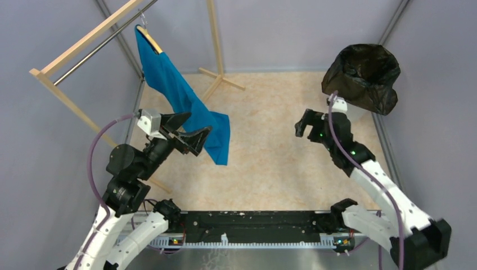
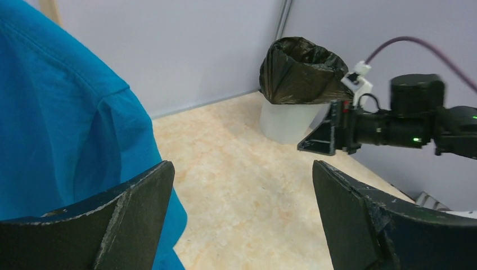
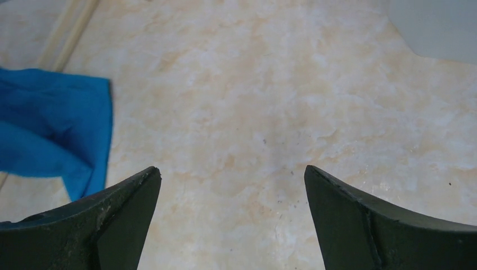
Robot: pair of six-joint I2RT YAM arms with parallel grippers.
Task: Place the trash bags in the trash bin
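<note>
From above, the left fingers [image 1: 196, 139] stood spread apart with nothing between them, their tips just beside the hem of a blue T-shirt [image 1: 180, 95]. The shirt hung from a hanger [image 1: 149, 34] on a wooden rack [image 1: 84, 42] behind them. The right fingers [image 1: 305, 122] were parted too and empty, poised above the beige worktop [image 1: 264, 163]. The black trash bag [image 1: 363, 76] sat behind the right fingers, near them, in the far corner with its mouth gaping upward. It was well apart from the left fingers.

In the left wrist view, the left fingers [image 2: 129, 225] framed a wide gap, with the T-shirt [image 2: 62, 124] hanging against the outer side of one of them. Far ahead of them, the trash bag [image 2: 301, 70] was draped over the rim of the frosted white trash bin [image 2: 284, 121]. The right fingers [image 2: 320, 138] hung just in front of the bin, and a purple cable [image 2: 405, 42] arched above that arm.

In the right wrist view, the right fingers [image 3: 382, 225] were splayed wide over the bare worktop [image 3: 253, 112]. A corner of the T-shirt [image 3: 50, 129] lay off to one side, and an edge of the trash bin [image 3: 439, 25] showed ahead on the other side.
</note>
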